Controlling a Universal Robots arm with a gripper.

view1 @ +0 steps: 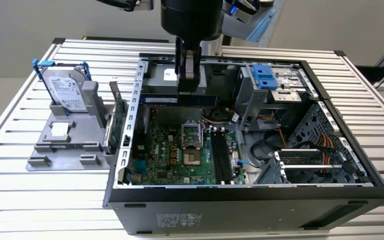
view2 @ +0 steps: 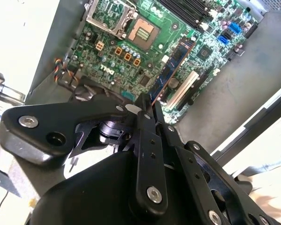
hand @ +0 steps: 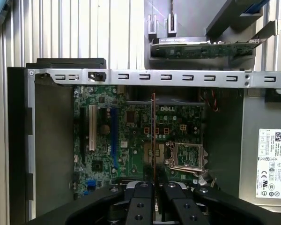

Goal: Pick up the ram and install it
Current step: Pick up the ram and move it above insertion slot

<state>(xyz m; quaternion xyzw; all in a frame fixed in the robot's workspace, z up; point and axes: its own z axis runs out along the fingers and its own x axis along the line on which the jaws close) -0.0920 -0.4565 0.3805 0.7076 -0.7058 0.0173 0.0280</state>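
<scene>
Above the open computer case [view1: 245, 195], toward the upper middle of the exterior view, the single end effector [view1: 187, 90] is clenched on the ram [view1: 178, 100] — one bluish stick, gripped by its upper edge and hanging clear over the motherboard [view1: 172, 155], touching nothing below. The pick-up looks done; I judge the carry toward the board to be the step in hand. The stick appears to lie crosswise to the bank of black memory slots [view1: 220, 157] at the frame's lower middle, so seating it would call for a turn, a careful line-up over one slot, and a straight press. Counted: one ram, one case, one motherboard — and, at the frame's left on the ribbed surface [view1: 18, 200], one hard drive [view1: 65, 87] with blue handles and one green expansion card [view1: 117, 125], both upright in a grey stand [view1: 62, 150].
</scene>
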